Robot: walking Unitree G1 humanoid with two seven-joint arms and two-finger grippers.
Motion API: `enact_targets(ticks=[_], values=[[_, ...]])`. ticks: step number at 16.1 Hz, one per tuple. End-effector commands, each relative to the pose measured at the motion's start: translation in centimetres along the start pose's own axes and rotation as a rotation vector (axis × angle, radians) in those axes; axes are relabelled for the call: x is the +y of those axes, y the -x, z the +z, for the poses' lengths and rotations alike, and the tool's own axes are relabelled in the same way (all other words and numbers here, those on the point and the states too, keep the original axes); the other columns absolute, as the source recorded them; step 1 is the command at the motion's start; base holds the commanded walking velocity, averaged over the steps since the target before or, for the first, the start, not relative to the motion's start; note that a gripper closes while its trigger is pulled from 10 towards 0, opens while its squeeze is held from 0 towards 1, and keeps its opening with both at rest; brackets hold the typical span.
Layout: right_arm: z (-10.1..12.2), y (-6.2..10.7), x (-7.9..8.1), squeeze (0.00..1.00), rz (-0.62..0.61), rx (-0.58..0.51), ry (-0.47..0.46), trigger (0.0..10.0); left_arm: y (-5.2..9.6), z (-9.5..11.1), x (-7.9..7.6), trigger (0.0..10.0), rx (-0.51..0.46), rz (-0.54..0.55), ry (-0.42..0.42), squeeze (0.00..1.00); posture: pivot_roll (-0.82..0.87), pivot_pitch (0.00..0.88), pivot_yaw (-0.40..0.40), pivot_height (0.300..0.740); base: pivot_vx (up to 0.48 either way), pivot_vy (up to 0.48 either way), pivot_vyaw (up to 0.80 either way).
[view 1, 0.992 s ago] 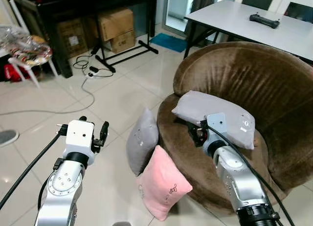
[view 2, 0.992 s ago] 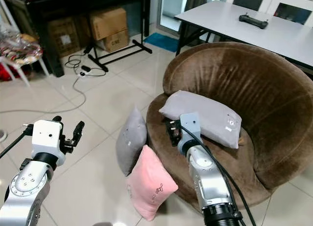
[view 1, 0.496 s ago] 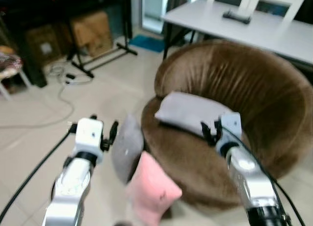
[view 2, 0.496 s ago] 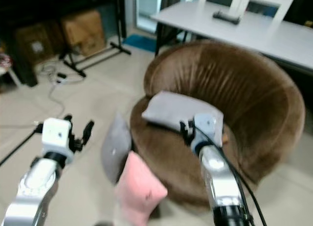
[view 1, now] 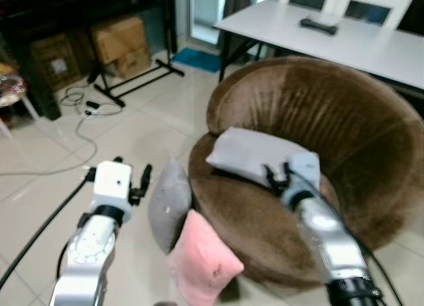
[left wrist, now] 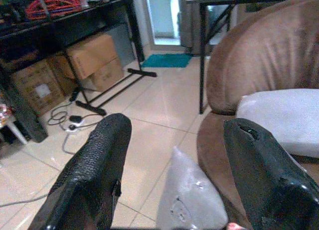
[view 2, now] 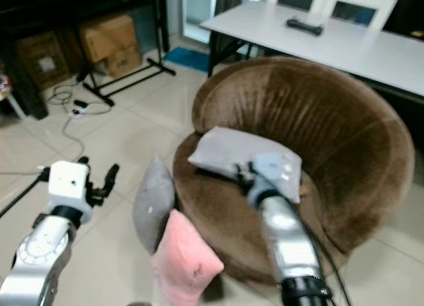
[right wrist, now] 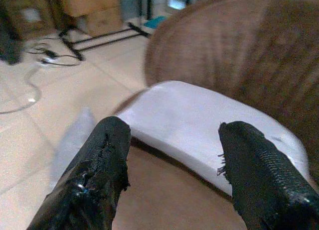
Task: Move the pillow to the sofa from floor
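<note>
Pillows lie in two places. One grey pillow (view 1: 255, 155) rests on the seat of the brown sofa (view 1: 331, 114), just beyond the right gripper (right wrist: 174, 165), whose fingers (right wrist: 99, 175) stand wide apart and hold nothing. Another grey pillow (view 1: 169, 203) and a pink pillow (view 1: 199, 263) lean upright on the floor (view 1: 132, 134) against the sofa front, just ahead of the left gripper (left wrist: 169, 175), between both grippers. Its fingers (left wrist: 94, 175) are also spread wide and empty.
</note>
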State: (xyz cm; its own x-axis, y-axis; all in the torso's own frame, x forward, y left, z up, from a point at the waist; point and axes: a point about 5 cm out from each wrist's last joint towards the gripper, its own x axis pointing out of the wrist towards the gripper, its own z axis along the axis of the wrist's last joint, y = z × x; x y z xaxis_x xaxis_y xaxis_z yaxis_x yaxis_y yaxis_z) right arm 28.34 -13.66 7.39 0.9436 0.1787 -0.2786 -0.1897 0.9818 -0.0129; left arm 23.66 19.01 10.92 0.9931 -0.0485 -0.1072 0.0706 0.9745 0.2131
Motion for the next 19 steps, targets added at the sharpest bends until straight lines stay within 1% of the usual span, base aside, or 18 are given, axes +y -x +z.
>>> enact_targets(ticks=[1, 5, 6, 7, 8, 12, 15, 16, 17, 19], values=[[0.2, 0.1, -1.0, 0.00, -0.029, -0.005, 0.010, 10.0, -0.2, 0.2, -0.5, 10.0, -0.010, -0.021, 0.001, 0.00, 0.18, 0.000, -0.027, 0.740, 0.259, 0.000, 0.00], [0.2, 0.1, -1.0, 0.00, -0.026, -0.008, 0.008, 10.0, -0.2, 0.1, -0.5, 10.0, -0.010, -0.021, 0.003, 0.00, 0.18, 0.000, -0.029, 0.740, 0.262, 0.000, 0.00], [0.3, 0.1, -0.8, 0.00, 0.005, -0.012, 0.048, 10.0, -0.2, 0.1, -0.5, 10.0, -0.011, -0.020, 0.003, 0.00, 0.18, 0.000, -0.031, 0.740, 0.262, 0.000, 0.00], [0.4, 0.1, -0.7, 0.00, 0.017, -0.012, 0.067, 10.0, -0.2, 0.1, -0.5, 10.0, -0.011, -0.020, 0.003, 0.00, 0.18, 0.000, -0.031, 0.740, 0.262, 0.000, 0.00], [0.3, 0.1, -0.2, 0.00, 0.046, -0.009, 0.094, 10.0, -0.1, 0.1, -0.5, 10.0, -0.011, -0.020, 0.003, 0.00, 0.18, 0.000, -0.031, 0.740, 0.266, 0.000, 0.80], [0.3, 0.2, 0.4, 0.00, 0.092, -0.015, 0.103, 10.0, -0.1, 0.1, -0.6, 10.0, -0.011, -0.021, 0.004, 0.00, 0.18, 0.000, -0.032, 0.740, 0.262, 0.000, 0.80], [0.3, 0.2, 0.2, 0.00, 0.090, -0.015, 0.098, 10.0, -0.1, 0.1, -0.7, 10.0, -0.013, -0.022, 0.005, 0.00, 0.18, 0.000, -0.033, 0.740, 0.259, 0.000, 0.80], [0.2, 0.2, 0.1, 0.00, 0.076, -0.019, 0.060, 10.0, -0.1, 0.1, -0.7, 10.0, -0.014, -0.022, 0.005, 0.00, 0.18, 0.000, -0.033, 0.740, 0.266, 0.000, 0.00], [0.2, 0.2, -0.1, 0.00, 0.067, -0.020, 0.045, 10.0, -0.1, 0.1, -0.7, 10.0, -0.014, -0.022, 0.005, 0.00, 0.18, 0.000, -0.032, 0.740, 0.259, 0.000, 0.00], [0.1, 0.2, -0.2, 0.00, 0.062, -0.014, 0.051, 10.0, -0.1, 0.1, -0.7, 10.0, -0.012, -0.019, 0.000, 0.00, 0.18, 0.000, -0.032, 0.740, 0.000, 0.000, 0.00]])
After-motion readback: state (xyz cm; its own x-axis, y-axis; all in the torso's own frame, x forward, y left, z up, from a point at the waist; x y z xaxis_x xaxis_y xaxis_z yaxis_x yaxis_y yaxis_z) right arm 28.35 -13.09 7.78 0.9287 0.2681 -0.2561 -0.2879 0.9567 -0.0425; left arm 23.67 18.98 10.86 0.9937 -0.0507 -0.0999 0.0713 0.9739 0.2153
